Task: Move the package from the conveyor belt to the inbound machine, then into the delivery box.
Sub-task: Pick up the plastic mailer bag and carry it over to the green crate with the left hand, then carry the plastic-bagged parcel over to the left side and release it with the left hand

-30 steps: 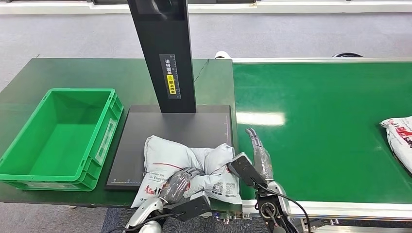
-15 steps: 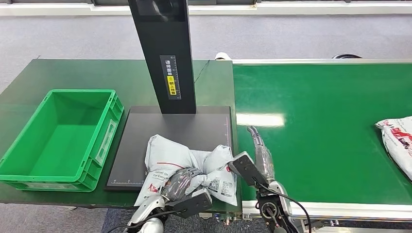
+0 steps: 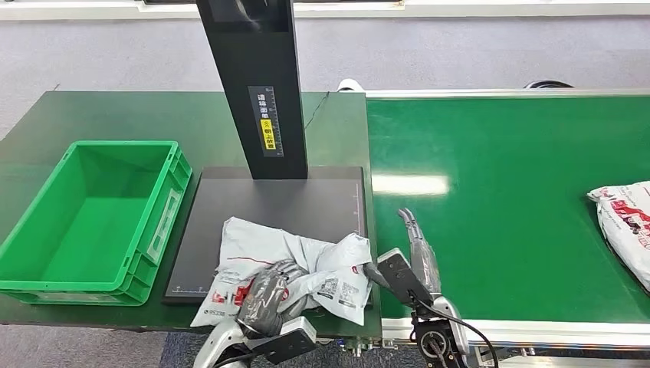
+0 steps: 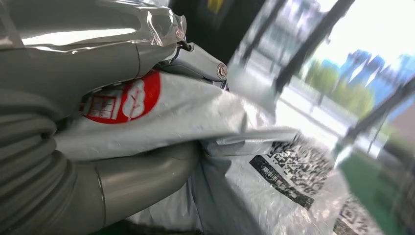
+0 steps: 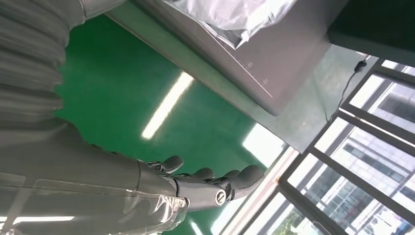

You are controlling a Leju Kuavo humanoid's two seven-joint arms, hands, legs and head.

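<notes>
A crumpled grey package (image 3: 291, 261) with red print and black codes lies on the near part of the black inbound machine's plate (image 3: 276, 201). My left hand (image 3: 264, 293) grips its near edge; up close the package (image 4: 235, 147) is bunched between thumb and fingers. My right hand (image 3: 418, 249) hovers open, fingers straight, over the green conveyor belt (image 3: 521, 192) just right of the package; in the wrist view the hand (image 5: 195, 183) holds nothing. The green delivery box (image 3: 92, 218) stands empty at the left.
The machine's black post (image 3: 257, 84) rises behind the plate. A second white package (image 3: 625, 222) with red print lies at the belt's right edge. The dark green table (image 3: 130, 115) carries the box and the machine.
My left hand has lifted the near edge of the package. The right hand drew back slightly. The second package rode further in on the belt.
</notes>
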